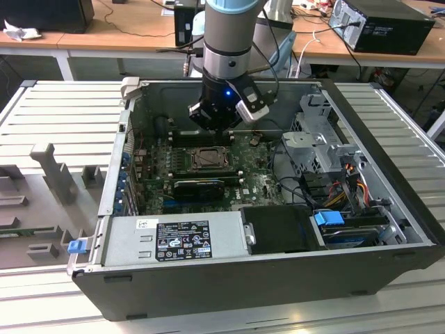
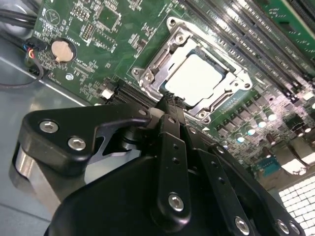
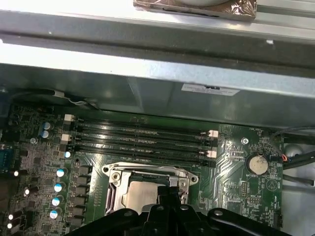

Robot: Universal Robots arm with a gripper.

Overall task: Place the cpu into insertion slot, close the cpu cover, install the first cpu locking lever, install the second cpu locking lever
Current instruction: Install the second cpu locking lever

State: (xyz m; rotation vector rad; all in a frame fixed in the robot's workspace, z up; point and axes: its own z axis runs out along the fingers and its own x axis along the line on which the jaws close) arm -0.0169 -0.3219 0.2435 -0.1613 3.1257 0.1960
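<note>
pincer (image 2: 170, 101) shut, empty, above cpu (image 2: 199, 78) seated in green-board insertion slot (image 2: 147, 78)

open computer case (image 1: 389, 209) on slatted table (image 1: 62, 111); power supply (image 1: 177, 236), coin battery (image 2: 61, 49), memory slots (image 3: 142, 140).

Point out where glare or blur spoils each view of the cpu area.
Second wrist view: glare whitens the memory slots and the board's lower corner, and the cpu top shines pale; the gripper body close to the lens is soft. First wrist view: the case wall is overexposed. Exterior view: even light, with the cover dim inside the case.
</note>
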